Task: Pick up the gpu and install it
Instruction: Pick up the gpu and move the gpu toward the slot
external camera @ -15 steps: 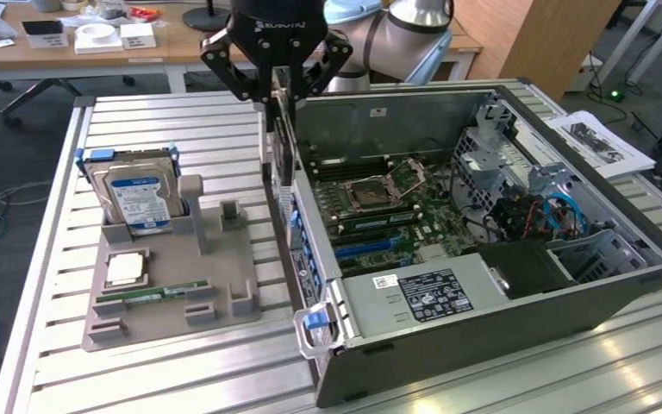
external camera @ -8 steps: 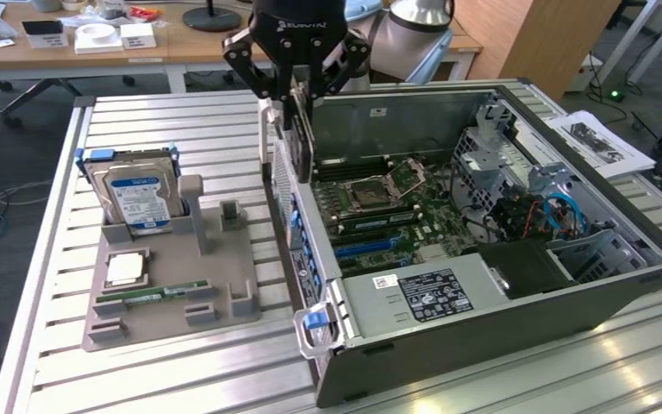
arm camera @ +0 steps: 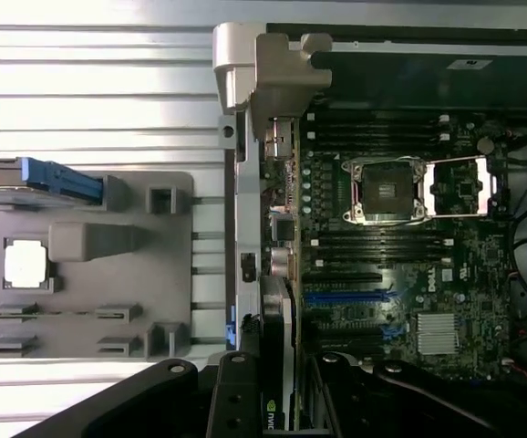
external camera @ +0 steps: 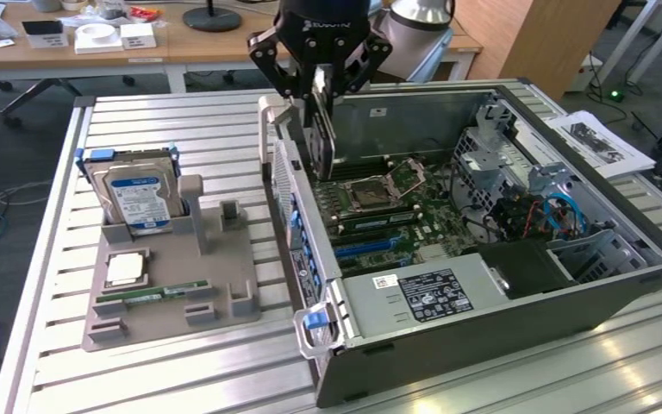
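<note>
The open computer case (external camera: pixel 607 285) takes up the centre and right of the exterior view, its motherboard (external camera: pixel 423 207) bared. The grey parts tray (external camera: pixel 239 259) sits at centre left on the slatted table (external camera: pixel 170 371). At upper centre I have the gpu (external camera: pixel 323 129) hanging on edge just inside the case's rear wall, above the board. The gripper (external camera: pixel 321 86) has its jaws clamped across the card's two flat faces near its upper edge.

I judge the card stiff and fairly light, but fragile. Its faces look smooth enough to pivot in a pinch like this, so a hold high and near mid-length seems right, well off the contact edge.

In the wrist view the gripper (arm camera: pixel 277 401) covers much of the gpu (arm camera: pixel 280 319), and I cannot make out the card's bracket or contacts. I cannot tell how far its lower edge stands off the blue slots (arm camera: pixel 350 297), or whether it lines up with one.
</note>
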`<state>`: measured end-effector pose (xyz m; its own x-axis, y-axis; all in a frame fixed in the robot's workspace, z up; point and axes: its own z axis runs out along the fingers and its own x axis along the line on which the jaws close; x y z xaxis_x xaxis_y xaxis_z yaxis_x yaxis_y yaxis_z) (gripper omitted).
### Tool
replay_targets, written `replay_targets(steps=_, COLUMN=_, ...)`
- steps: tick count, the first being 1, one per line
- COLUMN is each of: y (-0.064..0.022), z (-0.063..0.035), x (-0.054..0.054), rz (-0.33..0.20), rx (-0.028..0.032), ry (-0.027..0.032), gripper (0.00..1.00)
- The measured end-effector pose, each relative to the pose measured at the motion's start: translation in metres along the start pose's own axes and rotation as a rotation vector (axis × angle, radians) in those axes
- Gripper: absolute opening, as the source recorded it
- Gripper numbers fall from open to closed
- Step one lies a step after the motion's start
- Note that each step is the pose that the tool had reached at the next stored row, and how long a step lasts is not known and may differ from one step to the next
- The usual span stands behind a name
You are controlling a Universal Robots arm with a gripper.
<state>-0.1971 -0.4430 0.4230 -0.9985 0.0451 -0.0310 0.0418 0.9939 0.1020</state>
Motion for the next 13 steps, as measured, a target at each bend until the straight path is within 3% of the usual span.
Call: replay_targets(steps=13, y=0.0012, z=0.001, x=-0.03, rz=0.0, rx=-0.0156, ry=0.0007, gripper=0.27)
